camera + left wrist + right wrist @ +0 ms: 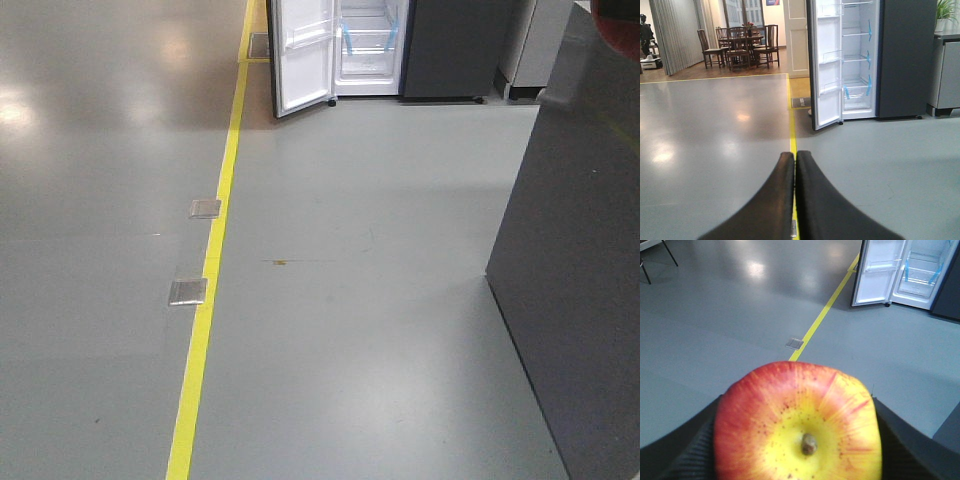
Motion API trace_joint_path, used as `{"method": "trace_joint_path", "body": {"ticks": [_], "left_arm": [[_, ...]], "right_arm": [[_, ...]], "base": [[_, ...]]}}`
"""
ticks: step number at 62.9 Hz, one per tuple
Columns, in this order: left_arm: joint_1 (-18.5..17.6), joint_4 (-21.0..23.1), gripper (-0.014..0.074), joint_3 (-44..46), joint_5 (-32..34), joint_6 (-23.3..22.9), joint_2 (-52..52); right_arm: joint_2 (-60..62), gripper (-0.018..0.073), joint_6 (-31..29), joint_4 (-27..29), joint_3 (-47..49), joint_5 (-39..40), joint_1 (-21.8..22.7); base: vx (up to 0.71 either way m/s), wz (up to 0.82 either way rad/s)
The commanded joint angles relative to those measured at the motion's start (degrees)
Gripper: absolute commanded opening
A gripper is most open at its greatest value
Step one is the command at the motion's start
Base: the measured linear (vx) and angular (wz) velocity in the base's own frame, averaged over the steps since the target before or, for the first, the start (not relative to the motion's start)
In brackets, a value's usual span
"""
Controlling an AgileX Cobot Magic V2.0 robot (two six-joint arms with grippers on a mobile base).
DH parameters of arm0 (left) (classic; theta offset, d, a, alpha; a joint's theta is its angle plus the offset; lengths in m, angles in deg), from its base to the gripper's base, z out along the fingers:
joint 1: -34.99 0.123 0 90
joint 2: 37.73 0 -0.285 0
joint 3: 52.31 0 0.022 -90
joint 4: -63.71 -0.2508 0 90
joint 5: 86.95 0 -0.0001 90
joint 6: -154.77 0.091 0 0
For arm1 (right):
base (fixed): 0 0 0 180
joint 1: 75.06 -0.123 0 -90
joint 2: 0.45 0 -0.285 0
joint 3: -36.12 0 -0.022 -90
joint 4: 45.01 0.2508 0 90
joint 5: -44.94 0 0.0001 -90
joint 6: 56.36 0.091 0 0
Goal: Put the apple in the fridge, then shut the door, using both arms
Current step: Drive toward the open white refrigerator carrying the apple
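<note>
In the front view, the upper edge cuts off the fridge (375,45) and its open door (300,55), leaving only their lower parts. In the right wrist view, the apple (799,425) runs past the bottom edge and hides the right gripper (799,460) except for dark slivers at either side.

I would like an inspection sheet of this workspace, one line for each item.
Surface: grey floor, yellow line, three metal floor plates beside the line.
Job's things: apple in the right gripper; fridge far ahead, its door open.
Clutter: one small yellowish spot on the floor.
Grippers: left gripper shut, empty; right gripper shut on the apple.
Cables: nothing seen.
Surroundings: dark grey panel close by; table with chairs far ahead; counter cabinet beside the fridge.
</note>
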Motion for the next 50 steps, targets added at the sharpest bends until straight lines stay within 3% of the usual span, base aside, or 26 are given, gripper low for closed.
{"method": "trace_joint_path", "body": {"ticks": [1,50], "left_arm": [[-0.34,0.38,-0.0007,-1.58,4.38,-0.11,0.85],[-0.34,0.38,-0.0007,-1.58,4.38,-0.11,0.85]], "right_arm": [[0.94,-0.0009,-0.63,1.73,1.75,4.11,0.17],[0.94,-0.0009,-0.63,1.73,1.75,4.11,0.17]], "base": [[0.23,0.05],[0.22,0.02]]}}
